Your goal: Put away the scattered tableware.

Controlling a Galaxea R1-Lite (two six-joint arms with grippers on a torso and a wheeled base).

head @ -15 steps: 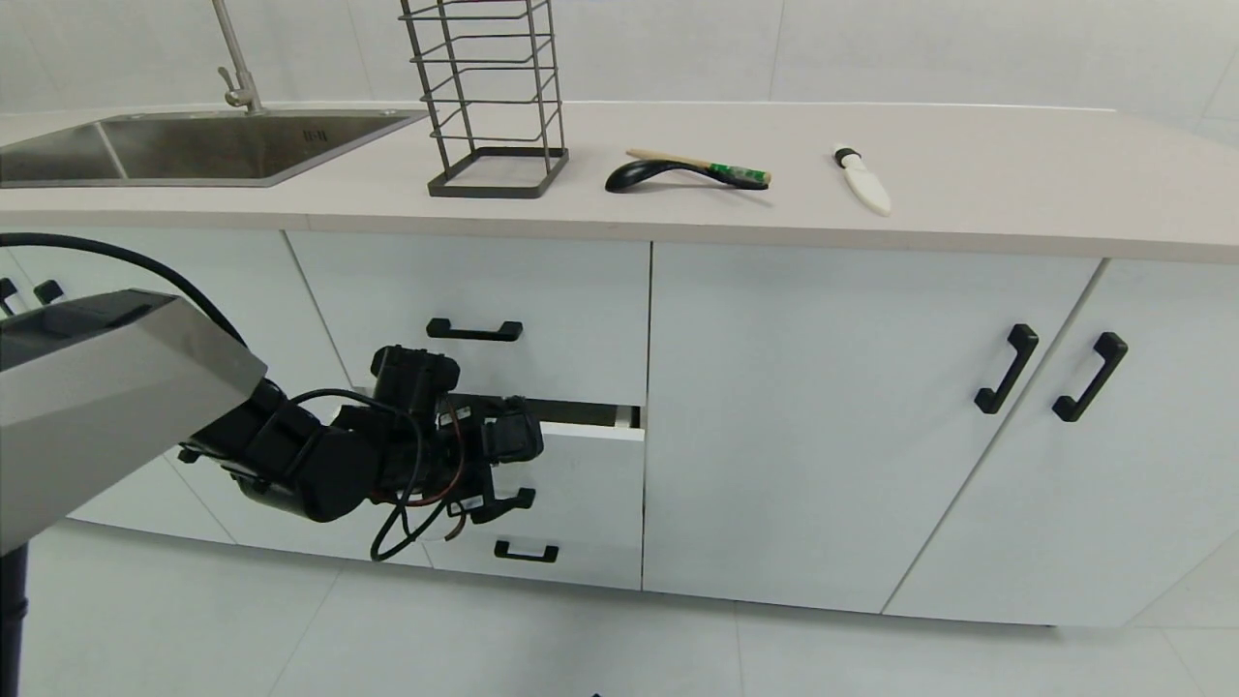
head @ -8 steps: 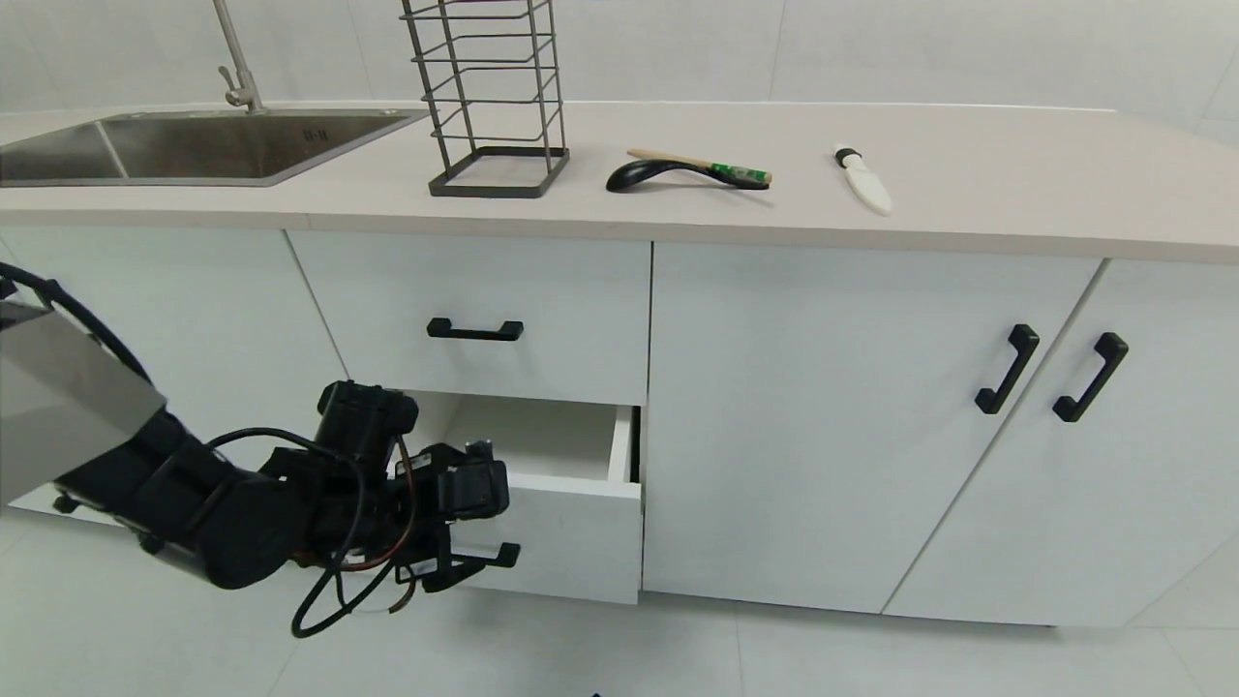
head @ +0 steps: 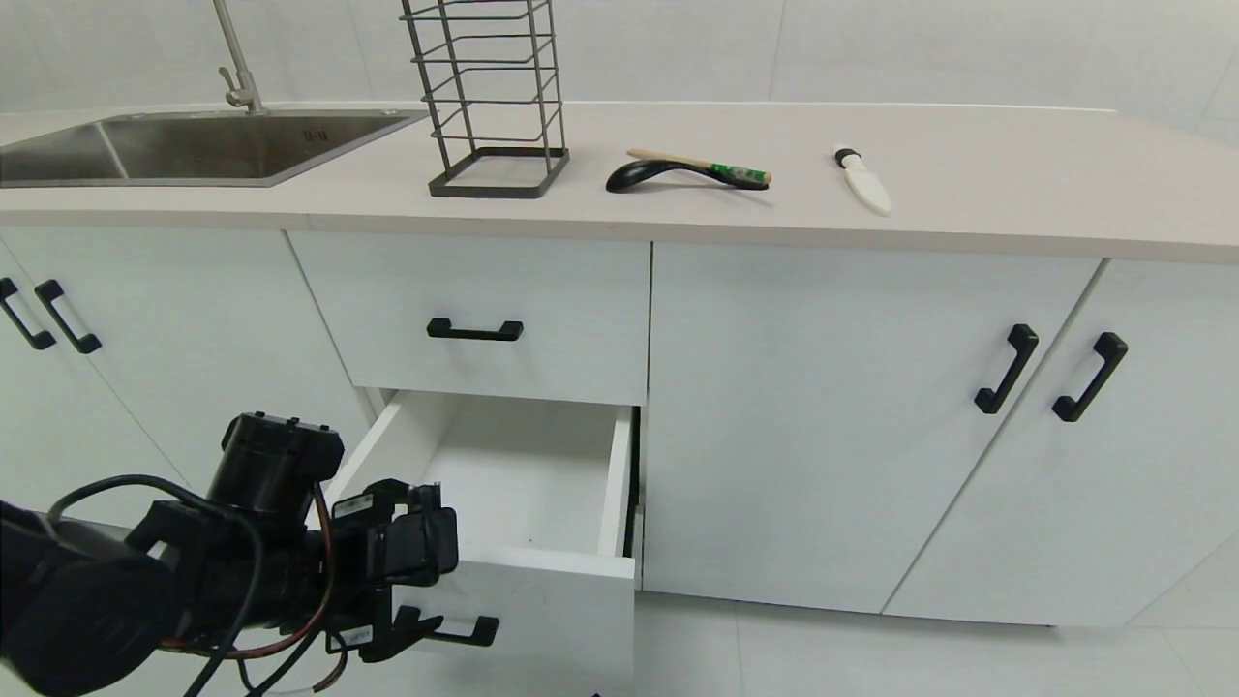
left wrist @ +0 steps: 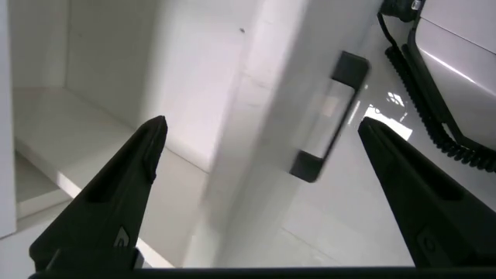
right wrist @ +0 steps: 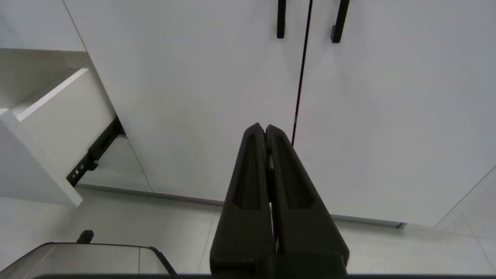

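Observation:
On the counter lie a black spoon (head: 647, 173), a wooden stick with a green end (head: 701, 164) across it, and a white knife with a black band (head: 861, 181). Below, the middle drawer (head: 612, 484) stands pulled far out, its inside bare. My left gripper (head: 421, 605) is at the drawer's front, by its black handle (head: 457, 634). In the left wrist view this gripper (left wrist: 263, 136) is open, with the handle (left wrist: 329, 116) and the drawer front between its spread fingers (left wrist: 139, 167). My right gripper (right wrist: 267, 136) is shut on nothing, low in front of the cabinet doors.
A tall wire rack (head: 494, 97) stands on the counter left of the spoon, and a steel sink (head: 194, 145) with a tap lies at the far left. The upper drawer (head: 474, 330) is closed. Double cabinet doors (head: 1050, 373) are to the right.
My left arm has drawn back with the drawer handle. The middle drawer went from barely open to pulled far out.

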